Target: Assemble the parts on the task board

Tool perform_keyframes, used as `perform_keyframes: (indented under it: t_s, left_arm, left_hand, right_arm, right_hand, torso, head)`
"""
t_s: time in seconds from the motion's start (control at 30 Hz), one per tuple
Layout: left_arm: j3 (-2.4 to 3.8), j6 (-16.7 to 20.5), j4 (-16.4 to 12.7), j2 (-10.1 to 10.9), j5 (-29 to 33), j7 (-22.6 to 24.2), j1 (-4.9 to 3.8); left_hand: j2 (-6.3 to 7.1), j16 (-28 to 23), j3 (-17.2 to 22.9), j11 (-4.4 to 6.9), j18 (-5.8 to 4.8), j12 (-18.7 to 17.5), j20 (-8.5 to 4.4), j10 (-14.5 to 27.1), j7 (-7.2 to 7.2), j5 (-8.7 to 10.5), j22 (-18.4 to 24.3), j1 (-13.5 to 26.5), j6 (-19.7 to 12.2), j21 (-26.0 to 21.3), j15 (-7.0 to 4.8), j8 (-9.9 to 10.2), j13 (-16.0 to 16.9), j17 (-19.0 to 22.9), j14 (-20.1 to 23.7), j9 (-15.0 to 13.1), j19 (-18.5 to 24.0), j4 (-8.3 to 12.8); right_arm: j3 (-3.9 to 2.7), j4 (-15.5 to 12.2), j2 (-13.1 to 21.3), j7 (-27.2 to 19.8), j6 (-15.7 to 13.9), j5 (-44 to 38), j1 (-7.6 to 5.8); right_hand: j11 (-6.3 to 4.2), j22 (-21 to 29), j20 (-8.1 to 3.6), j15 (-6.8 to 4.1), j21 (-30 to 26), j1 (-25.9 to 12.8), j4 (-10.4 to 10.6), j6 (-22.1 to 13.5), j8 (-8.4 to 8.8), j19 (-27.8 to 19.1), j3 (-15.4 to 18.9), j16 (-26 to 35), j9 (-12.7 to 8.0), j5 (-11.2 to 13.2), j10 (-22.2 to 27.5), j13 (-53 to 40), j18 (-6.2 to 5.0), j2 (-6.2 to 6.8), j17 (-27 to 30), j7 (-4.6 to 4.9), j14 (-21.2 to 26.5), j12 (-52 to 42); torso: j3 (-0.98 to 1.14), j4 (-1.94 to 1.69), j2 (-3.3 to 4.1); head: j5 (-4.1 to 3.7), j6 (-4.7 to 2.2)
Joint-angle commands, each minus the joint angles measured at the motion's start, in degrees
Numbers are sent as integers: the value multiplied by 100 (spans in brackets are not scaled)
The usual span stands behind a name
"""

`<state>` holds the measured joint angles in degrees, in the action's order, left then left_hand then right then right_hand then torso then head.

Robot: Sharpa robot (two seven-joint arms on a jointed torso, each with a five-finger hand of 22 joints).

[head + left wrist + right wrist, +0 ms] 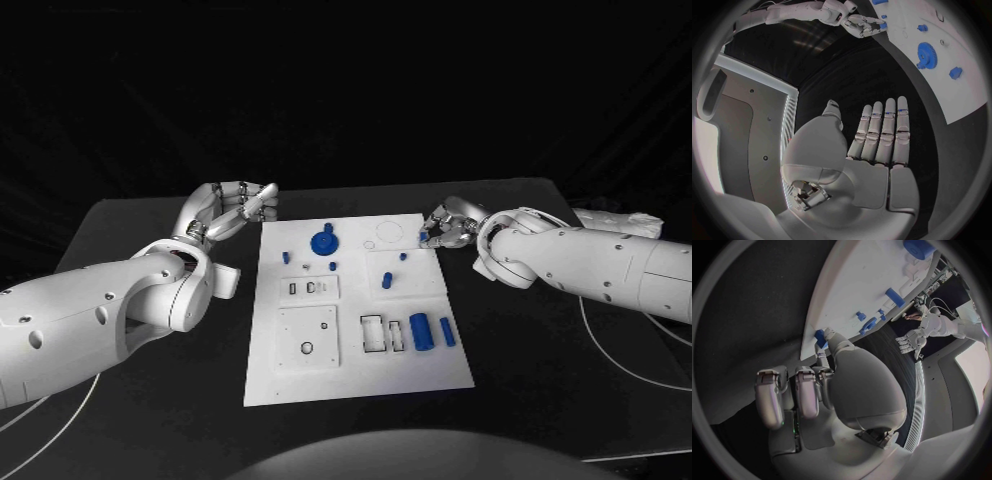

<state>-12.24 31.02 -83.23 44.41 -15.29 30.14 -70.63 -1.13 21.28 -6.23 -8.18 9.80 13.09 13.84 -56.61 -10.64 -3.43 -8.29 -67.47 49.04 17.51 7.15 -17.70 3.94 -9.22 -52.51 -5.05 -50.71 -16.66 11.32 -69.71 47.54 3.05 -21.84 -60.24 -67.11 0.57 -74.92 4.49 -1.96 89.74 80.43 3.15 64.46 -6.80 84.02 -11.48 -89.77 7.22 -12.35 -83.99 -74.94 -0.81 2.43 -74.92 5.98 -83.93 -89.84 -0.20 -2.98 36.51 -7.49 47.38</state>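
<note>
Dim scene, black backdrop, board (361,340) bright white under overhead light, soft glare on arms, wrist views w/ heavy fisheye bend, dark vignette at rims, edges blurred

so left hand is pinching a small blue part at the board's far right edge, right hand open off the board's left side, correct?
Sides are swapped. The right hand pinches the small blue part at the far right edge of the task board, as the right wrist view shows. The left hand is the open one, fingers straight and holding nothing, off the board's left side.
</note>
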Motion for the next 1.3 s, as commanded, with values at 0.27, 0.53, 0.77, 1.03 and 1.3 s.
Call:
perform_keyframes:
  t_s: [0.27,0.53,0.77,1.03,1.3]
  left_arm:
    - [4,-56,-24,9,-23,48,-3]
    - [4,-65,2,-1,-23,46,-3]
    - [3,-77,31,-37,-23,45,-3]
    - [3,-89,49,-81,-23,44,-3]
    - [3,-88,72,-109,-23,41,-3]
  left_hand:
    - [-50,-36,-37,-1,68,-20,1,-47,-1,-27,8,14,34,-26,-1,33,9,-8,58,-7,27,-3]
    - [-55,-35,-45,-1,68,-21,2,-48,-1,-28,10,9,39,-27,-1,43,9,-12,60,-9,29,-3]
    - [-62,-35,-56,-2,69,-23,3,-49,-1,-28,12,1,46,-28,0,57,9,-17,62,-11,32,-3]
    - [-62,-35,-56,-2,69,-23,3,-49,-1,-28,12,1,46,-28,0,57,9,-17,62,-11,32,-3]
    - [-62,-35,-56,-2,69,-23,3,-49,-1,-28,12,1,46,-28,0,57,9,-17,62,-11,32,-3]
  right_arm:
    - [9,-178,31,-208,-422,139,14]
    - [0,-632,102,-506,-918,533,-147]
    - [-2,-1214,133,-382,-947,665,-323]
    - [-2,-1936,9,109,-753,697,-360]
    - [-1,-2214,-250,431,-654,539,-319]
  right_hand:
    - [53,-1508,-15,-7,26,65,-32,288,-144,598,23,-23,117,-11,-601,-1506,81,-69,-1508,-168,-607,-16]
    - [80,-1508,-8,4,26,82,-63,314,-132,598,29,-23,117,-65,-601,-1506,81,-72,-1508,-134,-607,-16]
    - [101,-1508,0,16,26,78,-75,308,-109,598,39,-23,110,-102,-601,-1506,81,-70,-1508,-107,-607,-16]
    - [134,-1508,12,32,26,39,-66,305,-85,598,60,-23,102,-102,-601,-1506,81,-65,-1508,-68,-607,-16]
    - [164,-1508,28,53,26,1,-56,290,-53,598,78,-23,91,-85,-601,-1506,81,-64,-1508,-33,-607,-16]
  torso:
    - [3,6,-2]
    - [4,-5,-1]
    - [-4,-6,-5]
    - [-11,-12,-9]
    - [-9,-13,-6]
  head:
    - [60,-12]
    - [96,3]
    - [158,29]
    - [286,87]
    - [446,154]
